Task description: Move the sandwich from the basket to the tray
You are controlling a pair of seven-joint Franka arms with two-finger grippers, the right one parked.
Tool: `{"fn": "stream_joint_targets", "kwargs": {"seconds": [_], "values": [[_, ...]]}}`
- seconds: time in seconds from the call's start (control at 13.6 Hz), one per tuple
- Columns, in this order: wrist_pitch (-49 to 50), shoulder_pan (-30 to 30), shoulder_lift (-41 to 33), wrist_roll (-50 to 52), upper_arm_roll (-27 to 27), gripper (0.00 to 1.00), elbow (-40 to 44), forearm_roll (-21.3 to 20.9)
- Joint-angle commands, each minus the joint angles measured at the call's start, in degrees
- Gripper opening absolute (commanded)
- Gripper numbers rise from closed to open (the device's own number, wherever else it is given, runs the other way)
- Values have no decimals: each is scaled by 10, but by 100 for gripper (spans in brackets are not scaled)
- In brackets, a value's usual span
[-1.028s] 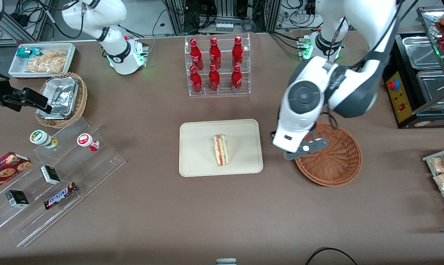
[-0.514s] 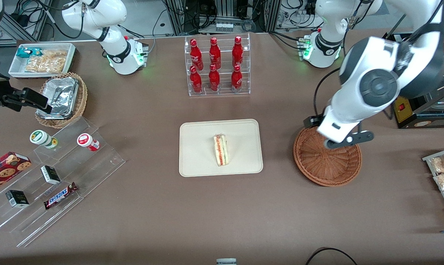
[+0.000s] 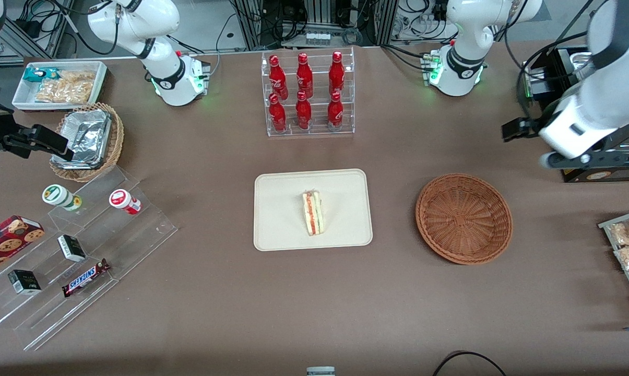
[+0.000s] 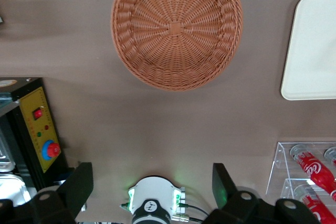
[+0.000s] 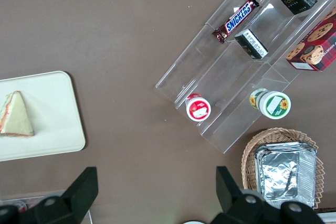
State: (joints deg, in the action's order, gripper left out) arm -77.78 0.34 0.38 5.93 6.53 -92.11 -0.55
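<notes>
Six red bottles [image 3: 306,93] in a clear rack near the table's edge farthest from the front camera; Snickers bar [image 3: 86,277] on clear steps [image 3: 79,250] at the parked arm's end.

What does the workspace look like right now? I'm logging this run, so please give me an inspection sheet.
Surface: brown table, no spills seen.
Job's things: sandwich lies on the tray; basket holds nothing.
Clutter: red bottles in a clear rack; stepped acrylic stand with snacks; foil containers in a tan basket.
Grippers: gripper open, raised near the control box, apart from the basket.
Cables: one black loop at the table's near edge.
Surroundings: steel pans toward the working arm's end.
</notes>
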Motion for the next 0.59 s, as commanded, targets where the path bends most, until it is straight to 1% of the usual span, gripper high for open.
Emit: {"fn": "stream_joint_targets", "kwargs": {"seconds": [0.0,0.15,0.29,0.51], "values": [[10,-15,-21,-14,-27,100,13,6],[5,-15,-20,-14,-36,100,32,3],[-13,-17,-19,-14,-47,100,32,6],[-45,-18,-16,-13,-47,100,25,6]]}}
